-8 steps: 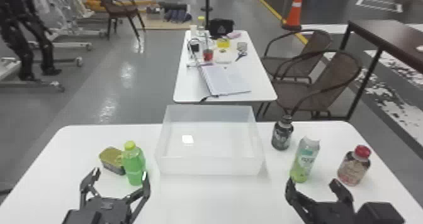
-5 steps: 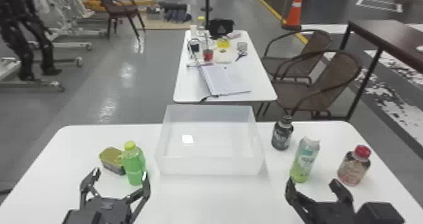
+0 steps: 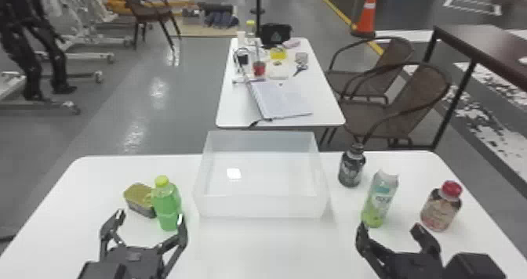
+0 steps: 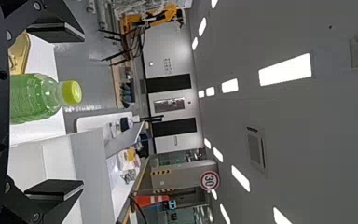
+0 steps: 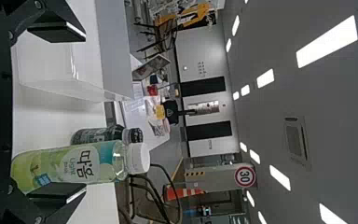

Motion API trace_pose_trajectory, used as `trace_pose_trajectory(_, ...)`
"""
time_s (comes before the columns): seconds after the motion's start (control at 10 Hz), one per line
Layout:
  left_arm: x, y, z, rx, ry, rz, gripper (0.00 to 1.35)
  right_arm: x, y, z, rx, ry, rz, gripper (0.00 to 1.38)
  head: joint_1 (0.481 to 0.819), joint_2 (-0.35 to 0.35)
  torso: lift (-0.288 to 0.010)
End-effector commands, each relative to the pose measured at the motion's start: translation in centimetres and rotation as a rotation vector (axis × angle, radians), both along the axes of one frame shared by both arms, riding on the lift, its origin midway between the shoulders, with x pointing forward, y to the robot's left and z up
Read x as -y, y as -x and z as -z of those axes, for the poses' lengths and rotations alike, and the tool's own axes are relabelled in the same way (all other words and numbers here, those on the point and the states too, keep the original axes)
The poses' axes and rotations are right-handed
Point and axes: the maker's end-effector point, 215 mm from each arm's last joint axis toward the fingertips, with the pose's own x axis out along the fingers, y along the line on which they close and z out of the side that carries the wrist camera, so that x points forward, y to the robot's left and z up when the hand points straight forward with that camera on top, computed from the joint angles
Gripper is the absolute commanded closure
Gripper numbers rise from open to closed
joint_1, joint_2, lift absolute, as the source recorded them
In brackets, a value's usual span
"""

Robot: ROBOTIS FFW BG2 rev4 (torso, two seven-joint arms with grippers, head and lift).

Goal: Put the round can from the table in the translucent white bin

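Can sits around nine o'clock of our bin, by the green bottle; we've got left gripper and right gripper wide open.

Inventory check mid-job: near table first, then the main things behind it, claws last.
Smooth table: 1, white, foreground.
Translucent plastic bin: 1, whitish, on its middle.
Shallow metal can: 1, gold lid, left of bin.
Yellow-capped plastic bottle: 1, green, beside can.
Small dark bottle: 1, black, right of bin.
White-capped bottle: 1, green, nearer than dark bottle.
Red-capped bottle: 1, brown, farthest right.
Second table: 1, white, beyond bin.
Open notebook: 1, whitish, on second table.
Armchairs: 3, brown, two right, one back left.
Striped cone: 1, orange and white, back right.
Dark-topped table: 1, brown, right edge.
Left claw: 1, black, open, by yellow-capped bottle.
Right claw: 1, black, open, near white-capped bottle.
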Motion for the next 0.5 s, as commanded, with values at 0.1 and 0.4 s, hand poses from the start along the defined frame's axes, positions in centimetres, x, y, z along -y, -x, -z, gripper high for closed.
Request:
trace_pose_trajectory(0.1, 0.1, 0.0, 0.2, -0.006, 0.003, 0.000, 0.19, 0.8, 0.9, 1.5, -0.080, -0.030, 0.031, 0.16, 0.549, 0.000, -0.100)
trace_pose_trajectory(0.4, -0.1, 0.1, 0.4, -0.011, -0.002, -0.005, 0.19, 2.2, 2.5, 3.7, -0.204, -0.071, 0.087, 0.16, 0.549, 0.000, -0.100)
